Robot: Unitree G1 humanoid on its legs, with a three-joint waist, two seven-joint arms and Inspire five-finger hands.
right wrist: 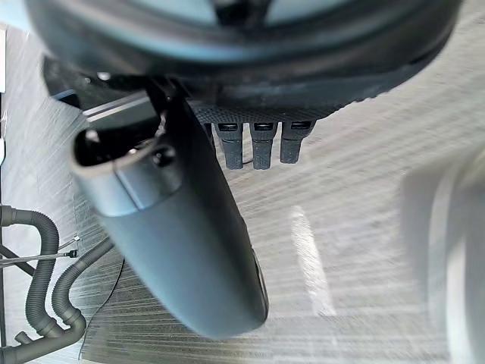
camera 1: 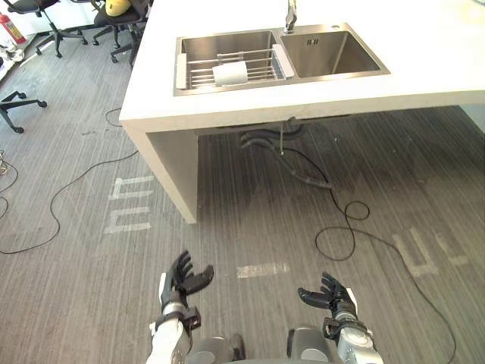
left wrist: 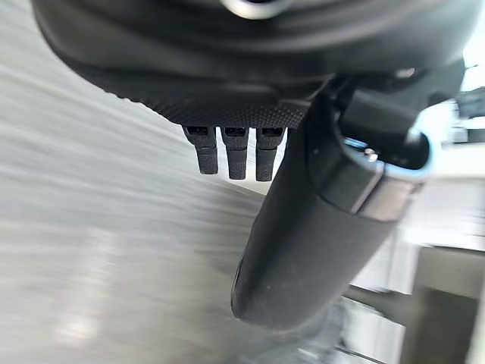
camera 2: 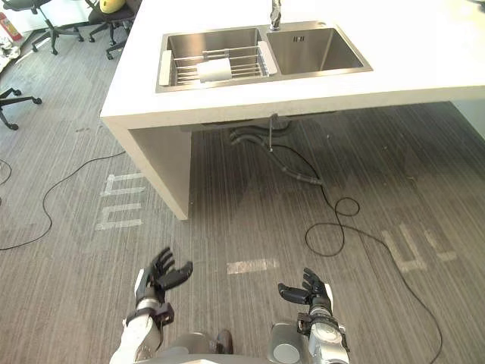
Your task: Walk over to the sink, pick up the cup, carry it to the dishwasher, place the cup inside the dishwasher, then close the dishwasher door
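Cup (camera 1: 229, 73): white, on its side in the wire rack (camera 1: 198, 74). We logged nothing else in the rack. The rack sat in the left basin of the sink (camera 1: 337, 53). The right basin was bare, with the tap (camera 1: 290, 15) rising behind the divide. The sink was sunk into a white surface (camera 1: 432, 53), well ahead of us across striped grey floor (camera 1: 250, 220).

Left robot hand (camera 1: 184, 279) and right robot hand (camera 1: 330, 294): both low and near us, well apart from the cup, fingers spread loose and holding nothing. A pale tape mark (camera 1: 261, 269) lay on the floor between them.

We judged the step in hand to be the walk to the sink, with the pickup not yet begun. The next move called for closing on the surface's front edge near the left basin. From there either robot hand would need to reach over the rim and down into the rack. The cup's sideways lie would likely need a grasp round its body.
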